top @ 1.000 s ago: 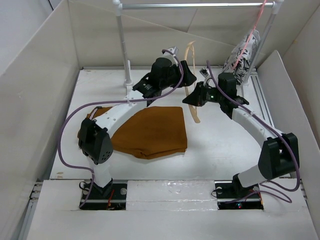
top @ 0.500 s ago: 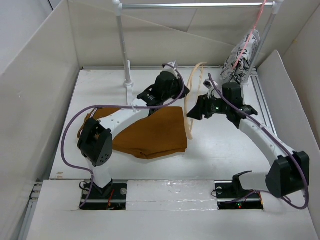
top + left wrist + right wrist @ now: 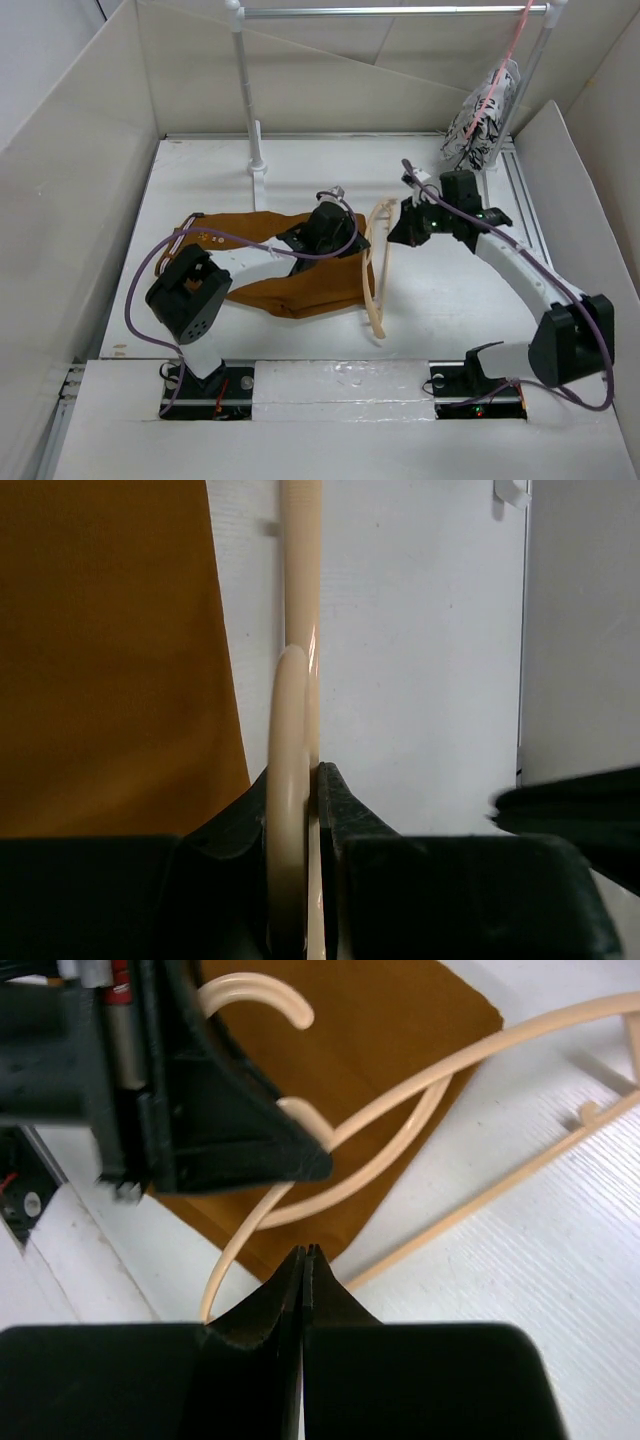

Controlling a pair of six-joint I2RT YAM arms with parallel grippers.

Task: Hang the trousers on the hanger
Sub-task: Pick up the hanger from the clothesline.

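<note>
My left claw (image 3: pixel 297 782) is clamped on the pale tan wooden clothes hanger (image 3: pixel 298 580). The wrist view shows one of its curved arms pinched edge-on between my fingers. My right claw (image 3: pixel 303 1255) has its two fingers pressed together with nothing showing between them. It hangs just above the hanger's frame, near its upper end.

The large rust-brown fabric trousers (image 3: pixel 320 285) lie folded flat on the white table (image 3: pixel 450 300), mostly under and to the left of my left arm. The hanger stretches along their right-hand edge, with part of its curve and the hook over the cloth and the straight lower bar out on bare table.

I judge the step in hand to be setting the hanger down beside the trousers so the cloth can go over the bar. To do it well:

- **Left claw:** I should hold the frame steady and level, because any twist would swing the far end.
- **Lower bar:** It should end up parallel to the trouser edge and close against it, not resting on the fabric, since a pinned fold would drag.
- **Right claw:** It is free, so it ought to open and take the near cloth edge. It should grip all the folded layers together, then draw them across the bar in one smooth pull.
</note>
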